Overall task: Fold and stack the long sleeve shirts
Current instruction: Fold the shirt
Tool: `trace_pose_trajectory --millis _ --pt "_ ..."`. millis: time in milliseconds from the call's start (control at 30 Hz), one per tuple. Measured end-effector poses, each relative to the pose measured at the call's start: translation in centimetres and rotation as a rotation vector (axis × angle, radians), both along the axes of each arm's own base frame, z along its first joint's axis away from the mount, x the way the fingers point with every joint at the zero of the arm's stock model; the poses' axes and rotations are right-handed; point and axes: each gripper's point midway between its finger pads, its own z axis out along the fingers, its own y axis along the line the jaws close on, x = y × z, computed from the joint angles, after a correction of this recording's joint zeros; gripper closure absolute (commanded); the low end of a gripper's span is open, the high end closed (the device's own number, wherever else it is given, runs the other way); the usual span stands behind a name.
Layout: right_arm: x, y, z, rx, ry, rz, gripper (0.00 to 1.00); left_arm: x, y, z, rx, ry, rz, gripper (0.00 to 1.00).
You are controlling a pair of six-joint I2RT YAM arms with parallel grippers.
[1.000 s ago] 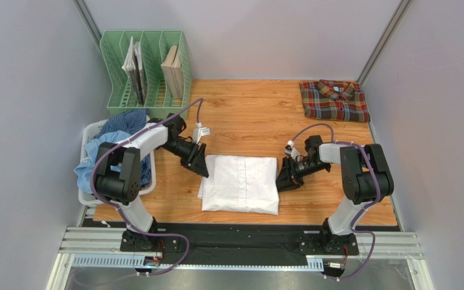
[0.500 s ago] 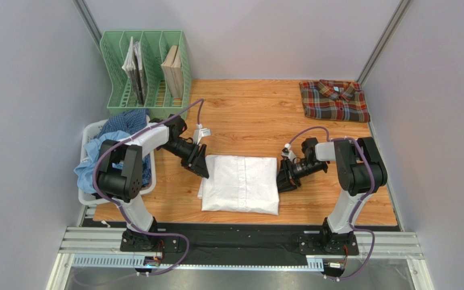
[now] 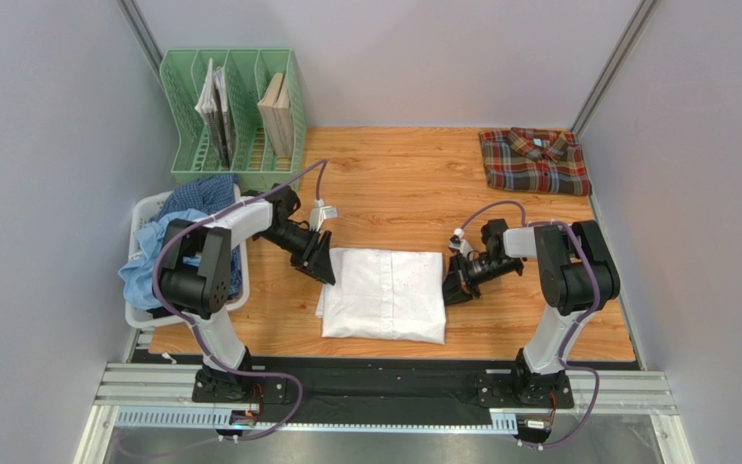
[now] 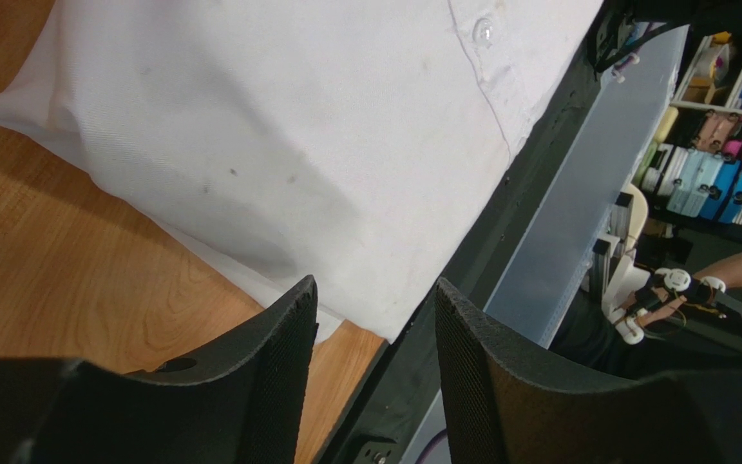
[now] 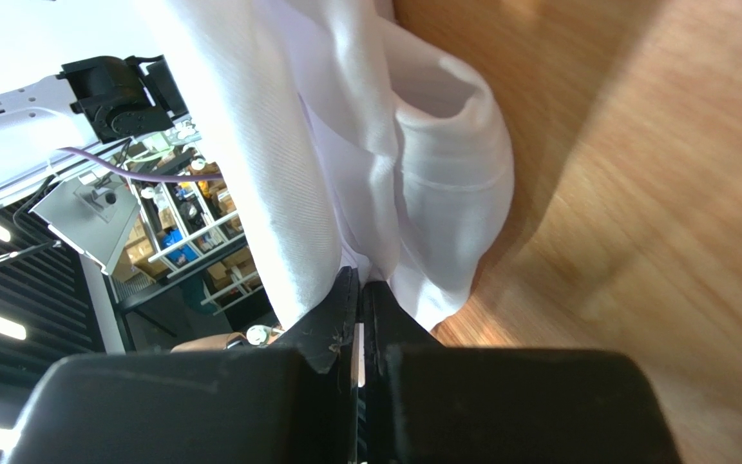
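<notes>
A folded white shirt point(image 3: 385, 293) lies mid-desk point(image 3: 394, 184), the right claw point(image 3: 449, 287) pinched shut on its right edge, the left claw point(image 3: 326, 272) half open at its left edge, gripping nothing.

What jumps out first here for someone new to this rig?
A folded white button-up shirt lies mid-table, with the left gripper open at its far-left corner and the right gripper shut at its right edge. A folded red-green-navy plaid shirt sits at the far right corner, and crumpled blue shirts fill the white plastic basket at left.
</notes>
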Motion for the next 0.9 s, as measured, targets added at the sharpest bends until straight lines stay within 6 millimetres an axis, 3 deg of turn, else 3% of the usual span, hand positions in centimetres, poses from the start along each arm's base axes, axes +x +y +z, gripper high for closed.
trace_pose_trajectory --millis 233,333,433,833,900 --pt "-0.1 -0.2 -0.2 -0.020 0.002 0.001 1.00 -0.2 -0.1 -2.2 0.053 0.076 0.013 0.43" --pt "0.0 -0.2 -0.2 -0.027 -0.005 0.002 1.00 -0.5 -0.4 -2.9 0.070 0.101 0.005 0.47" --pt "0.0 -0.3 -0.2 -0.036 -0.006 0.002 1.00 -0.6 -0.6 -3.1 0.081 0.102 0.001 0.51" --pt "0.1 -0.6 -0.2 -0.062 -0.007 0.007 1.00 -0.3 0.7 -3.5 0.189 0.071 0.024 0.44" --pt "0.1 -0.6 -0.2 -0.064 -0.012 0.007 1.00 -0.4 0.6 -3.5 0.189 0.073 0.020 0.49"
